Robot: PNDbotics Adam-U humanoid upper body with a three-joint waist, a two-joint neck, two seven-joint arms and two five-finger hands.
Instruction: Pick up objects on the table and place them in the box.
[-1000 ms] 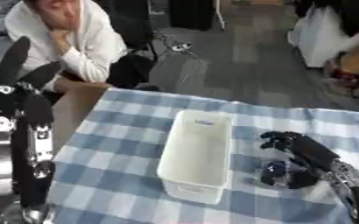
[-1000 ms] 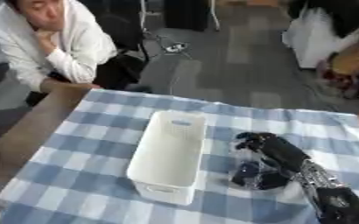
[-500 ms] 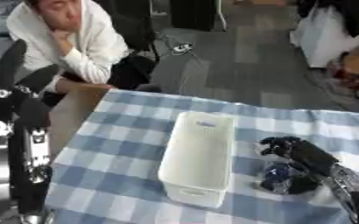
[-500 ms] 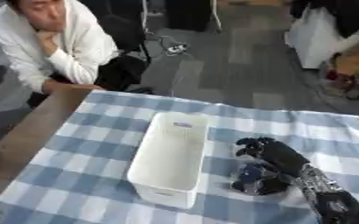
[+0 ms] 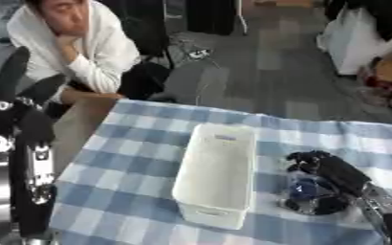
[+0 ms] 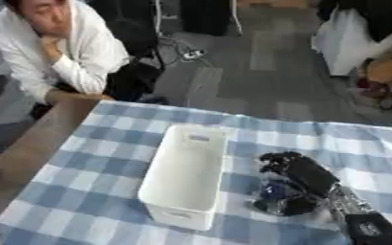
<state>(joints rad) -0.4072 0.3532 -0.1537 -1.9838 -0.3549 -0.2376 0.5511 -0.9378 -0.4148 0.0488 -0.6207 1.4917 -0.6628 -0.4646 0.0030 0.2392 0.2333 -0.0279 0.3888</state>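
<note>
one white box [image 5: 216, 179], one dark object [image 6: 276, 197], right hand [image 6: 298, 172]

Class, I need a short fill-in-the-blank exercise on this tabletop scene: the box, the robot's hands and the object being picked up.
1. The white box stands on a blue and white ____ tablecloth.
2. The right hand is over a dark object with a ____ part.
3. Inside, the box is ____.
4. The dark object lies to the box's ____ side.

Missing words: checked; blue; empty; right
</note>
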